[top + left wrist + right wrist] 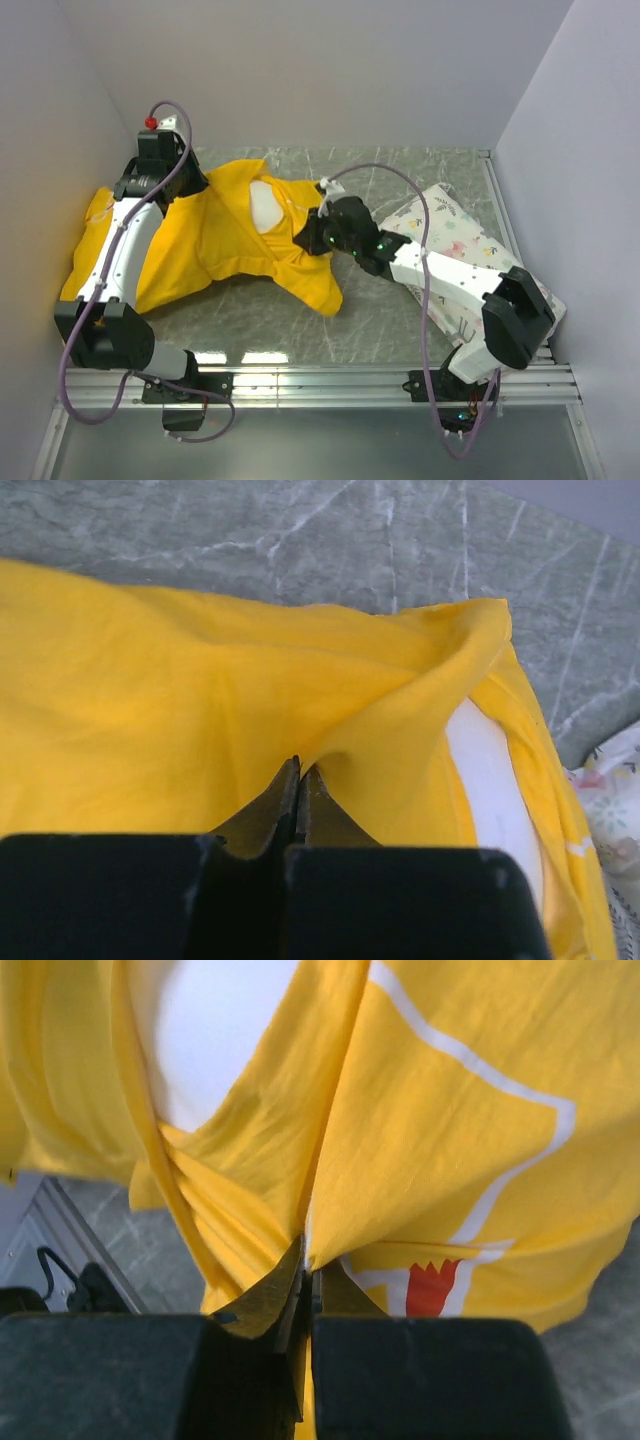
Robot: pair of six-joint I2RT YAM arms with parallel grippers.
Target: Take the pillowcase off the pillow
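Observation:
The bright yellow pillowcase (215, 240) lies crumpled over the left and middle of the marble table. The white pillow (265, 207) shows through its open mouth. My left gripper (193, 183) is at the middle of the case, left of its open mouth, shut on a fold of the yellow fabric (200, 700); the fingertips (298, 772) pinch it, with the pillow (495, 780) to their right. My right gripper (306, 237) is shut on the case's near right edge. In the right wrist view its tips (308, 1260) clamp bunched pillowcase (450, 1110), and the pillow (215, 1030) shows above.
A white pillow printed with small animals and leaves (450, 225) lies at the right under my right arm, also seen as a patterned pillow (612, 795) in the left wrist view. Walls close in left, back and right. A metal rail (330, 375) runs along the near edge.

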